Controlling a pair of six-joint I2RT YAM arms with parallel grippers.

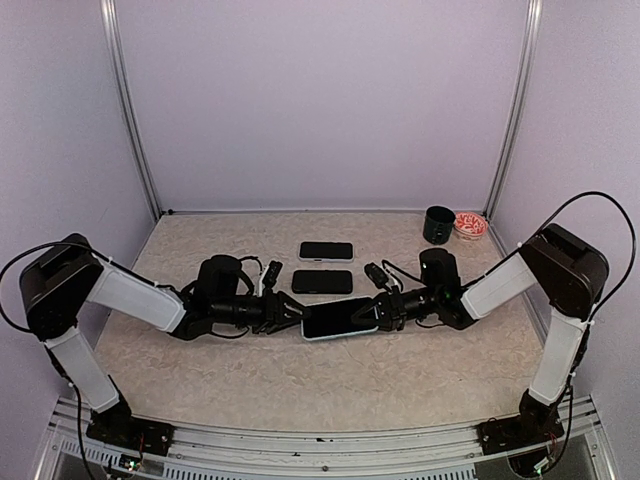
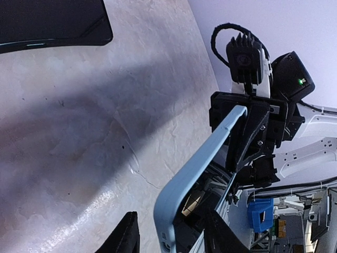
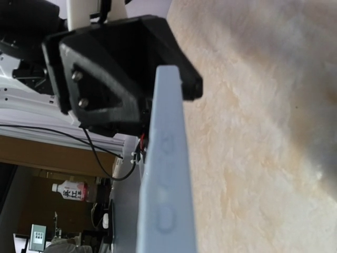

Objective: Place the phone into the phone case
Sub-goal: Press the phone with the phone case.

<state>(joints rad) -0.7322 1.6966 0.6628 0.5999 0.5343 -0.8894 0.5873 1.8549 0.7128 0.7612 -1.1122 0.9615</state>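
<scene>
The right gripper [image 1: 378, 312] has its jaws pinching one end of the light blue phone case [image 1: 318, 337], which is held up over the middle of the worktop [image 1: 200, 380] with a dark phone [image 1: 340, 317] showing inside its rim. The left gripper [image 1: 292, 312] has its jaws spread around the other end, with a gap on one side. Behind it, a near phone [image 1: 322, 282] and a far phone [image 1: 326, 251] lie flat, and a black cup [image 1: 438, 224] stands just beside a red bowl [image 1: 469, 225] at the far right.

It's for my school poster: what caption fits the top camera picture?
Left arm and right arm meet at a pale blue phone case, two dark phones lying behind it on the table.
</scene>
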